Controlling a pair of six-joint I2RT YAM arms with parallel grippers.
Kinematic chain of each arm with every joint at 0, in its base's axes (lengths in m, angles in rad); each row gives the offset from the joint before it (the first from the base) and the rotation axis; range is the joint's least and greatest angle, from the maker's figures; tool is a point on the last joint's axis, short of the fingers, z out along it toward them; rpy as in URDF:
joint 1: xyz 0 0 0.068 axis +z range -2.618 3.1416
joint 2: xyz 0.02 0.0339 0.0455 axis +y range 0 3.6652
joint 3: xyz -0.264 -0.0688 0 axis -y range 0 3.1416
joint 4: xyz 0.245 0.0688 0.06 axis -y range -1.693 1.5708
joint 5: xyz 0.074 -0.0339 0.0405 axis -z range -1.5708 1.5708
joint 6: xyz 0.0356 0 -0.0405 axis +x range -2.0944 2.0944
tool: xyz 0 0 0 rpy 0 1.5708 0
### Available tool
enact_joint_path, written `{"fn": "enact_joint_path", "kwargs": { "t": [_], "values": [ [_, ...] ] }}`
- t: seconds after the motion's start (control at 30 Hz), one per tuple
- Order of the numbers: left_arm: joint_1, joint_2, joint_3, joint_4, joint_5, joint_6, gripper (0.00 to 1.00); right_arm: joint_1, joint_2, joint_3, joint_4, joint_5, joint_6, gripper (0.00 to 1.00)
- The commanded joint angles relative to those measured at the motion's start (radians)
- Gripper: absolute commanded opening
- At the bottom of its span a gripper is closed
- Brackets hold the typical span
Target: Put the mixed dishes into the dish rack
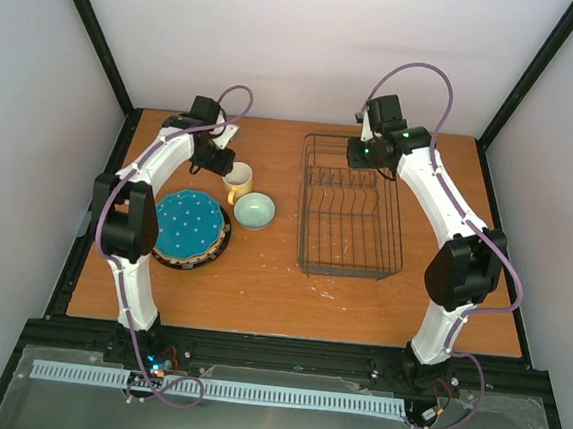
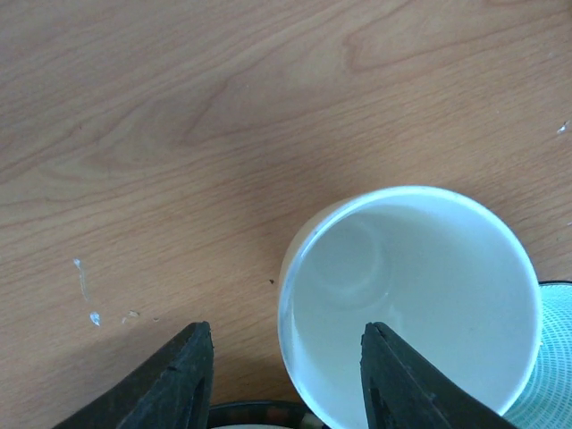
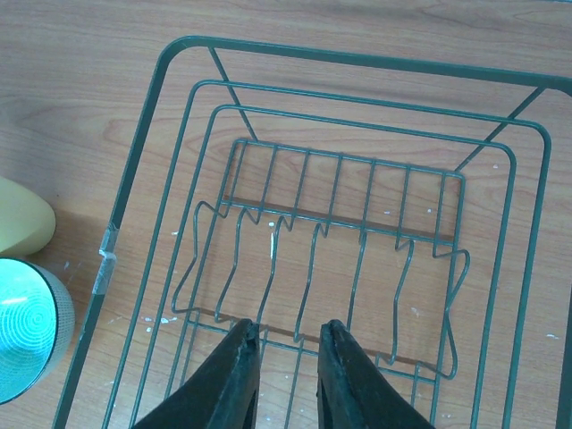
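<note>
Left claw (image 2: 286,331) spread, pale yellow mug (image 2: 420,304) rim between its fingers

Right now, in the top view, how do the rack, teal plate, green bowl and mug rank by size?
1. Rack, by far the largest.
2. Teal plate.
3. Green bowl.
4. Mug, which looks only slightly smaller than the bowl, so that pair is close.

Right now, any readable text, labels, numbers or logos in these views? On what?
None readable.
Mug, bowl, plate, rack: no print or logo shows.
Tape on the rack rim: blank.
Boards at the left arm's base: too small to read.
</note>
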Motion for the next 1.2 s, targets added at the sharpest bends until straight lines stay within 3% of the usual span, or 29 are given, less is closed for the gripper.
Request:
{"fn": "enact_joint_path", "kwargs": {
  "t": [0.0,0.33,0.4,0.47,0.5,0.7,0.83,0.97,1.07,1.13,1.17],
  "values": [
    [0.000,0.026,-0.011,0.030,-0.004,0.022,0.47,-0.005,0.014,0.023,-0.012,0.004,-0.013,0.21],
    [-0.001,0.165,0.073,0.037,0.065,0.004,0.37,-0.009,0.017,0.029,-0.028,0.006,-0.020,0.22],
    [-0.001,0.192,0.093,0.032,0.080,0.001,0.25,-0.011,0.016,0.030,-0.028,0.008,-0.020,0.22],
    [-0.001,0.208,0.111,0.026,0.096,-0.002,0.04,-0.010,0.016,0.030,-0.028,0.011,-0.023,0.22],
    [-0.002,0.210,0.121,0.022,0.099,-0.005,0.01,-0.010,0.015,0.030,-0.029,0.012,-0.024,0.22],
    [-0.001,0.139,0.206,0.015,0.067,-0.025,0.01,-0.011,0.017,0.038,-0.028,0.002,-0.019,0.21],
    [-0.001,0.017,0.253,0.106,-0.063,-0.047,0.01,-0.017,0.003,0.062,0.012,-0.045,-0.001,0.20],
    [-0.001,-0.110,0.285,0.196,-0.137,-0.084,0.01,-0.028,-0.007,0.062,0.095,-0.258,0.023,0.23],
    [-0.001,-0.229,0.212,0.350,-0.100,-0.178,0.01,-0.040,0.013,0.017,0.178,-0.666,0.056,0.32],
    [-0.001,-0.353,0.005,0.548,-0.009,-0.301,0.01,-0.041,0.011,-0.112,0.363,-0.924,0.204,0.33],
    [-0.001,-0.418,-0.104,0.658,0.015,-0.392,0.00,-0.035,-0.014,-0.215,0.657,-1.018,0.416,0.34]
  ]
}}
